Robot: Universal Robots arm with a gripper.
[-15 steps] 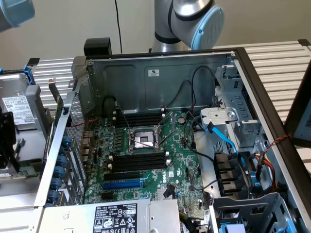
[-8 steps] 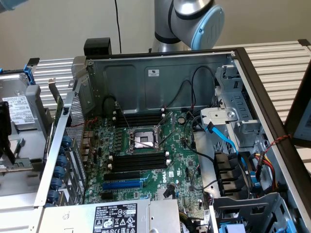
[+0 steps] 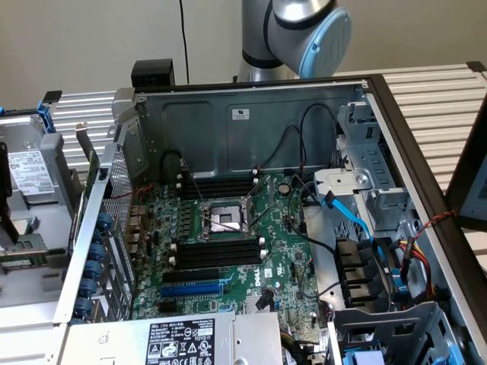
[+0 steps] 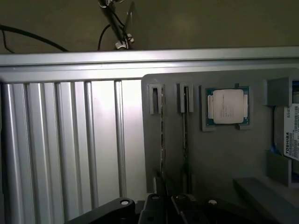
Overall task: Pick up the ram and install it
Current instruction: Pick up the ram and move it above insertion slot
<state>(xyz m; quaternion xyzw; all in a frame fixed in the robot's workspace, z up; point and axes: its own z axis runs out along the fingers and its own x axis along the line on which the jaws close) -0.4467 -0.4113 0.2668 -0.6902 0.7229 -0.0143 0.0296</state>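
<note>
The ram [image 4: 162,135] stands on edge as a thin dark stick in a narrow groove of a grey parts holder [image 4: 219,158]. A second thin stick [image 4: 185,135] stands in the neighbouring groove. My gripper [image 4: 162,192] hangs over the end of the first groove, its black fingers shut, and I cannot tell whether they touch the stick. In the exterior view the open computer case [image 3: 251,114] shows the motherboard, with long black memory slots [image 3: 219,252] below the processor socket [image 3: 226,219] and another bank [image 3: 221,185] above it, all without sticks.
A processor chip [image 4: 226,106] lies in a pocket of the holder, and a labelled hard drive [image 4: 292,137] sits beside it. Ribbed aluminium table [image 4: 70,140] borders the holder. Inside the case are a blue expansion slot [image 3: 190,290], loose black cables [image 3: 304,228], blue cables [image 3: 358,220] and drive bays.
</note>
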